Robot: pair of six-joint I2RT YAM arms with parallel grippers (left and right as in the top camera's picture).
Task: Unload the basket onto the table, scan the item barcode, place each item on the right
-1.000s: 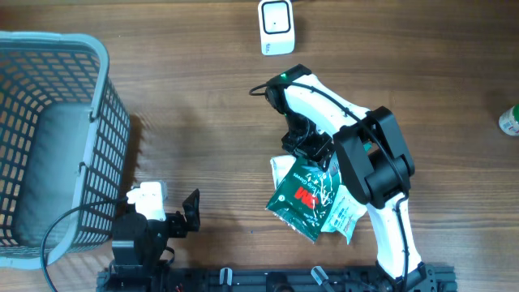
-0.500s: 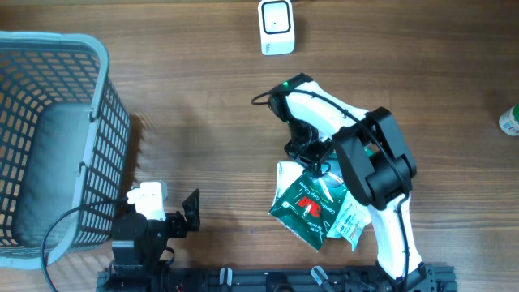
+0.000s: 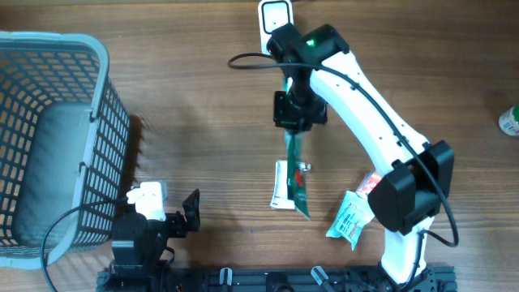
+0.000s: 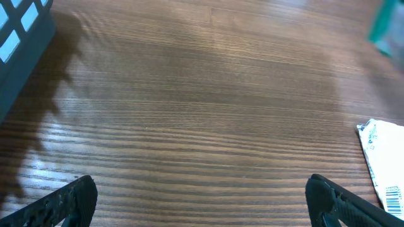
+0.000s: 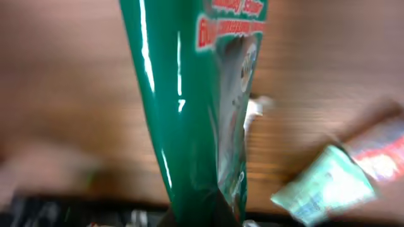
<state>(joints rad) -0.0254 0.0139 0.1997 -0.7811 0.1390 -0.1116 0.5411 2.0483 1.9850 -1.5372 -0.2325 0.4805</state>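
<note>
We've got the green snack packet hanging from the right gripper, jaws clamped on its top. The scanner sits at 12 o'clock and the barcode isn't shown to it yet. Left gripper jaws are wide and empty.

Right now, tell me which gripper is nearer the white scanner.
Right. The right gripper, shut on the green packet, hangs close in front of the scanner; the left gripper rests open far away at the table's near edge, by the basket.
</note>
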